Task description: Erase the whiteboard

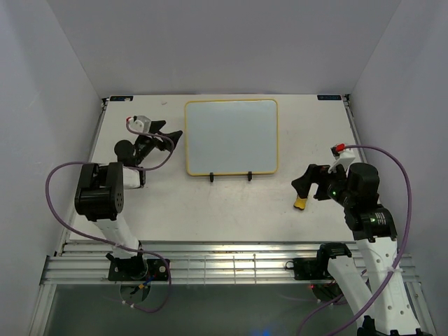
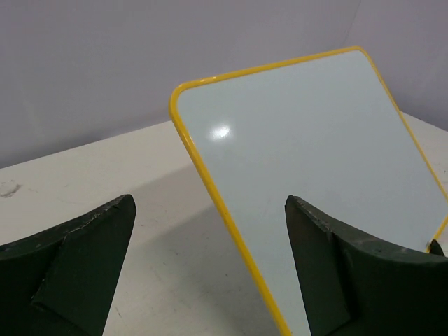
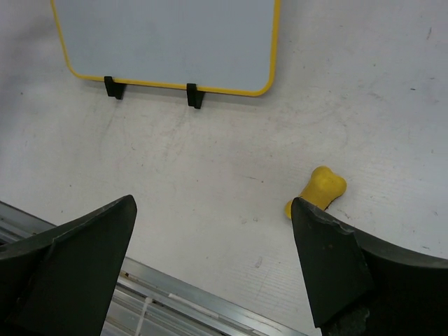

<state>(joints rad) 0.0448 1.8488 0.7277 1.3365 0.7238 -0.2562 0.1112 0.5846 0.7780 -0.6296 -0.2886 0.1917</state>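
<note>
the left gripper hangs over the left part of the table, toward the far-left corner. its jaws stand wide apart with nothing between them, and they point at the left side of the whiteboard.

the whiteboard stands at the middle of the far edge, leaning back. its lower rim sits in two small black easel feet. its face looks clean in all three views, with only a glare spot near the upper left corner, so little or nothing seems left to wipe.

it is likely a light, thin and stiff panel with a slick face. propped like this it would probably slide or tip backward under a push. the safest hold looks to be the yellow frame along a side edge, pinched from the side while the other arm wipes with gentle pressure. the glossy face itself offers no purchase.

a small yellow eraser lies loose on the table toward the right edge, nearer than the board. the right gripper hovers well above it with its jaws spread and empty.
</note>
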